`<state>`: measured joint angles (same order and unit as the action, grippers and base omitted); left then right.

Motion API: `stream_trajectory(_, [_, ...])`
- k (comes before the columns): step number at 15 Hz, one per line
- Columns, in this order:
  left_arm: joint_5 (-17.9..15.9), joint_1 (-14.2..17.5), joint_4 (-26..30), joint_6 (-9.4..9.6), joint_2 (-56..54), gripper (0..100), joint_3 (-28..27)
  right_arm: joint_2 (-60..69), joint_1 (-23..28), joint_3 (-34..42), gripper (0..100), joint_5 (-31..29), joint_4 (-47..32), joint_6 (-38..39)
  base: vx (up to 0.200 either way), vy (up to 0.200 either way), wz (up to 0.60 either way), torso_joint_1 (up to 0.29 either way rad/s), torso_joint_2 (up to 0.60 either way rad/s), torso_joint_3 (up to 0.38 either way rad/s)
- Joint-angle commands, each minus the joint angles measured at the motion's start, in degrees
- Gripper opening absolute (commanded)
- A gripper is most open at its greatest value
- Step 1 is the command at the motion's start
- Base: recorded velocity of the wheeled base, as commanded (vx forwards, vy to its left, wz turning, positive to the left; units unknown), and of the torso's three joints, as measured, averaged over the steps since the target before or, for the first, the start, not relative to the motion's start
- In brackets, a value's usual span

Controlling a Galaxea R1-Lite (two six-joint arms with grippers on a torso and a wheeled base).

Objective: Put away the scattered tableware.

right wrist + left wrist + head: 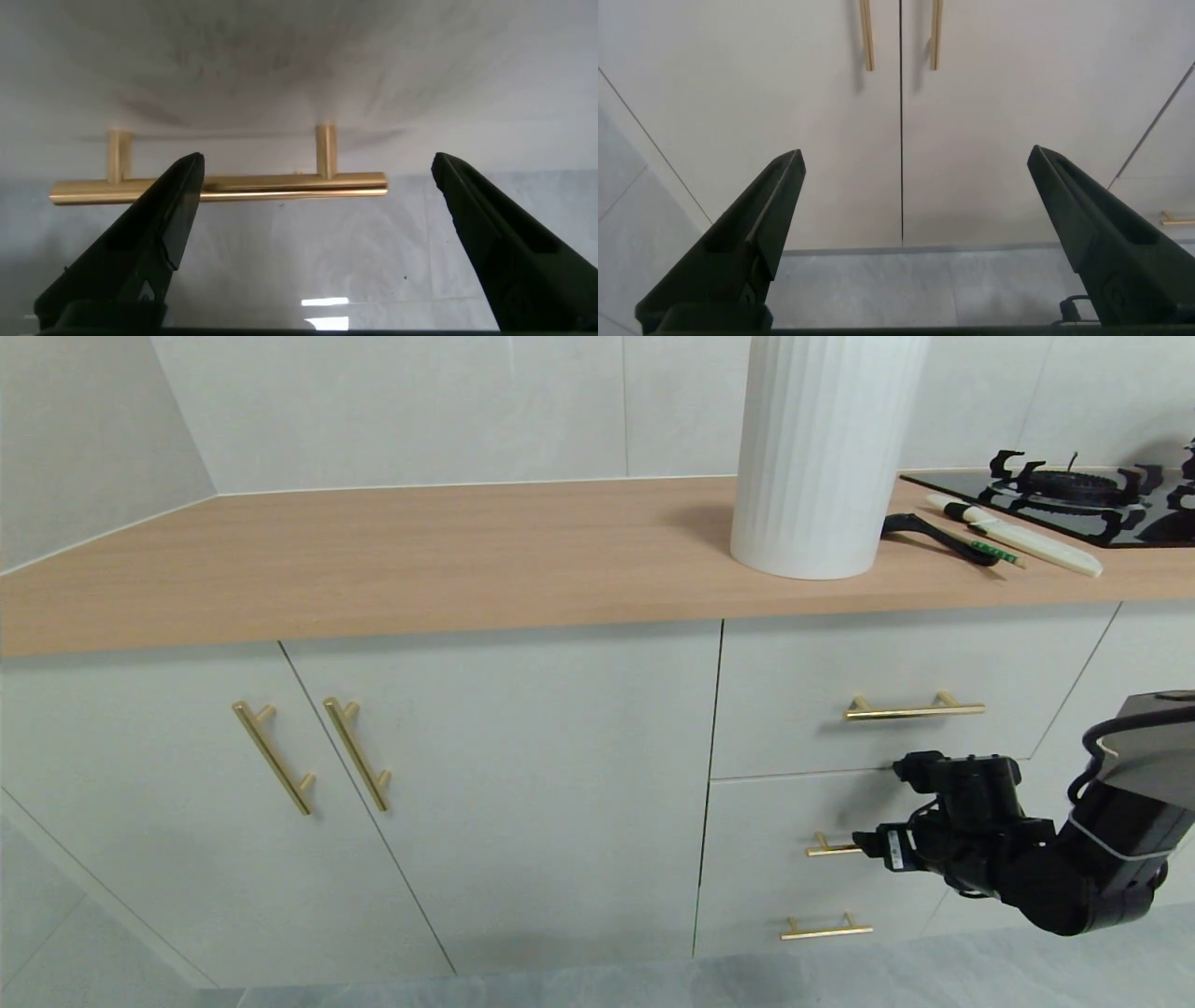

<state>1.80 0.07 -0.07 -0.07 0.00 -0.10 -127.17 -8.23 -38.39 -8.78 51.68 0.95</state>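
Wood countertop [373, 560] | left gripper [915, 157] spread wide, empty, facing double cupboard doors [831, 121] | white ribbed jar [822, 457] | tableware [1018, 539] loose on the counter beside the hob [1064, 490], nothing stowed yet | right gripper [318, 161] spread, empty, close before the middle drawer handle [220, 187] (drawer shut, likely the first hurdle)

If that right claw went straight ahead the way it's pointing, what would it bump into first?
Most likely the gold drawer handle, which sits straight ahead of the right gripper, between its open jaws. The drawer front lies just behind it. How near the handle is, is hard to judge.
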Motion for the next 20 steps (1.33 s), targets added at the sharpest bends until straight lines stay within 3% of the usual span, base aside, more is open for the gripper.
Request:
stream_trajectory(1, [0.0, 0.0, 0.0, -0.01, 0.1, 100, 0.0, -1.7, -0.2, 0.0, 100, -0.1, 0.4, 0.0, 0.0, 0.0, 0.0, 0.0, 0.0, 0.0])
stream_trajectory(17, [0.0, 0.0, 0.0, -0.01, 0.1, 100, 0.0, 1.6, -1.0, 4.3, 100, -0.1, 0.1, -3.0, 0.0, 0.0, 0.0, 0.0, 0.0, 0.0])
stream_trajectory(19, [0.0, 0.0, 0.0, -0.01, 0.1, 100, 0.0, 9.4, -1.3, 4.7, 100, 0.9, -6.5, -3.1, 0.0, 0.0, 0.0, 0.0, 0.0, 0.0])
stream_trajectory(20, [0.0, 0.0, 0.0, -0.01, 0.1, 100, 0.0, 18.8, -2.4, 4.1, 100, 3.4, -16.6, -2.9, 0.0, 0.0, 0.0, 0.0, 0.0, 0.0])
